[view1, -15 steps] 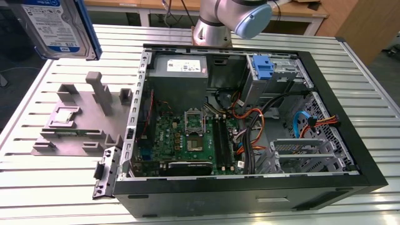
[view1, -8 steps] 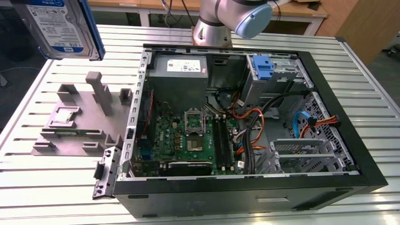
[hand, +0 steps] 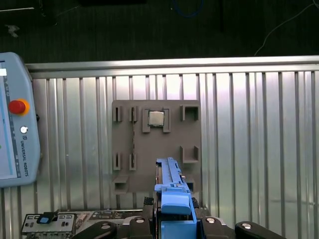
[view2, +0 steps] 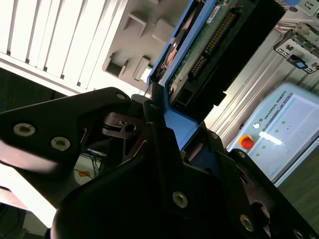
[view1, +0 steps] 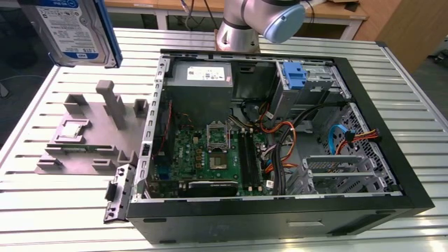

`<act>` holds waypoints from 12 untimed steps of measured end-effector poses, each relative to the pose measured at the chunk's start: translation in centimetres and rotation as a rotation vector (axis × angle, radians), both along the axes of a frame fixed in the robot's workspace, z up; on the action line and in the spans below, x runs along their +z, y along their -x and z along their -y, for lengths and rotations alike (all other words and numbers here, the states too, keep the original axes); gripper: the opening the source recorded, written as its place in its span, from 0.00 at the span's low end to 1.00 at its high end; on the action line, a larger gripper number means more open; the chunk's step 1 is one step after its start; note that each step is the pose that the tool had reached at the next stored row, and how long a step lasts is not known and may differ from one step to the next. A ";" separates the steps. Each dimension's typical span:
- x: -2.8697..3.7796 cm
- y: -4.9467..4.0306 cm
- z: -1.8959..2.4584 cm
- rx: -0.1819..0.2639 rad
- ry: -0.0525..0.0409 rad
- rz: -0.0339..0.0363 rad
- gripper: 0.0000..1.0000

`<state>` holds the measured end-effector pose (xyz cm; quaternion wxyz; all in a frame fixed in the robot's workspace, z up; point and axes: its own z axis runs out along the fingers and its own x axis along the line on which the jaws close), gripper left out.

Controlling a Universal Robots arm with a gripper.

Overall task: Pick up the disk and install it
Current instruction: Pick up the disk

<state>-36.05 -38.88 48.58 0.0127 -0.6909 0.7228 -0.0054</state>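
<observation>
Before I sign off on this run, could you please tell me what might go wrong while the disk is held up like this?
1. The gripper seems to clamp the disk by its blue rail at one end, so it might tilt or slip in transit.
2. Loose orange cables crowd the open computer case; the disk could snag them going in.

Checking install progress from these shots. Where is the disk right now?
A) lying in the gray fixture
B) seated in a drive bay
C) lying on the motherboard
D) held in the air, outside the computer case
D: the disk hangs in the air to the exterior view's left of the computer case, and the gripper is clamped on its blue rail.
</observation>
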 end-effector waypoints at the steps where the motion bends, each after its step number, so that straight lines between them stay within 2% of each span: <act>1: 0.00 -0.10 0.00 0.000 0.0000 0.0000 0.37; 12: -0.05 -1.33 0.00 0.000 0.0000 0.0000 0.37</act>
